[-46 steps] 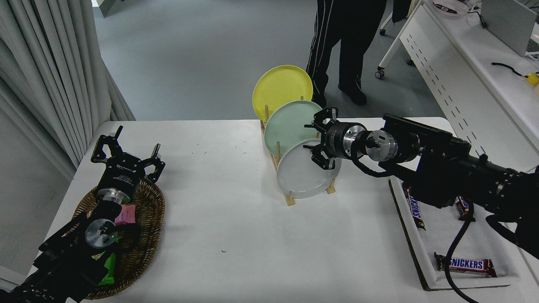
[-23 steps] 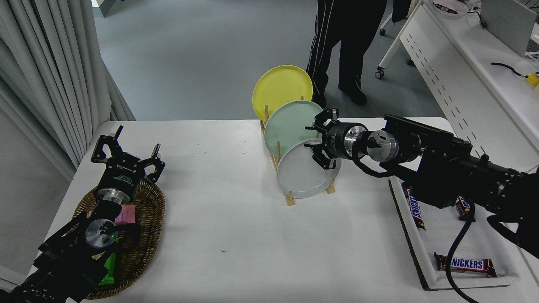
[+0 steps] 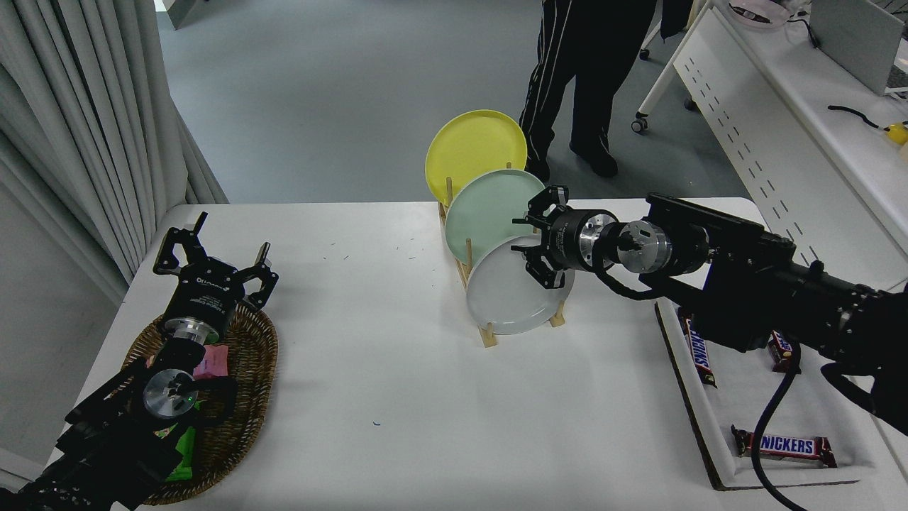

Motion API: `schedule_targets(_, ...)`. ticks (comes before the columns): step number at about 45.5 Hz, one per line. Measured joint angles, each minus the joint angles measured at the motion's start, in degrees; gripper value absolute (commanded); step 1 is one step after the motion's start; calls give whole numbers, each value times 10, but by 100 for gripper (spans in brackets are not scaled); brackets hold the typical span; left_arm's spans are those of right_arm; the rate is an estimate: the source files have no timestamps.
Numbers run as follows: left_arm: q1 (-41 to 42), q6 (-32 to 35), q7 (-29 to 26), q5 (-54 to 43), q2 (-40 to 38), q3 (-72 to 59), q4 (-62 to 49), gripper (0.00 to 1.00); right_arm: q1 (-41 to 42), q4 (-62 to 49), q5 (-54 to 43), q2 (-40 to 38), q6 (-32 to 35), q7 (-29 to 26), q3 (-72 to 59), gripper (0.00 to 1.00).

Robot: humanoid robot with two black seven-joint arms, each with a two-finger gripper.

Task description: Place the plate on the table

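The light-gray plate (image 3: 507, 298) stands on edge in the front slot of a wooden rack (image 3: 488, 335) on the white table (image 3: 397, 397). Behind it stand a mint-green plate (image 3: 482, 209) and a yellow plate (image 3: 472, 149). My right gripper (image 3: 527, 245) is open at the gray plate's upper right rim, its fingers spread above and below that edge. It holds nothing. My left gripper (image 3: 216, 257) is open and parked at the lower left above a wicker basket.
A wicker basket (image 3: 245, 397) with snack packets sits at the left. A white tray (image 3: 716, 454) with Snickers bars (image 3: 784, 446) lies at the right front. A person's legs (image 3: 582, 78) stand beyond the table. A white perforated desk (image 3: 766, 121) is at the top right.
My right gripper has closed slightly at the gray plate's rim. The plates and the left arm have not moved.
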Motion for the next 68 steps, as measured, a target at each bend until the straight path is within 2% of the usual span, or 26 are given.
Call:
schedule_targets(7,0,0,0,0,0,0,0,100,1,0,-1,-3,0,-2,0,30)
schedule_targets(15,0,0,0,0,0,0,0,100,1,-2,-3,-5,0,-6,0,24)
schedule_targets(29,0,0,0,0,0,0,0,100,2,-3,-4,-5,0,-9,0,20)
schedule_targets(46,0,0,0,0,0,0,0,100,1,-2,-5,-4,1,-11,0,20)
schedule_targets(52,0,0,0,0,0,0,0,100,0,-2,-5,-4,2,-11,0,14)
schedule_targets(63,0,0,0,0,0,0,0,100,0,-3,-5,-5,2,-11,1,11)
schedule_targets(68,0,0,0,0,0,0,0,100,0,-4,-5,-5,2,-12,2,4)
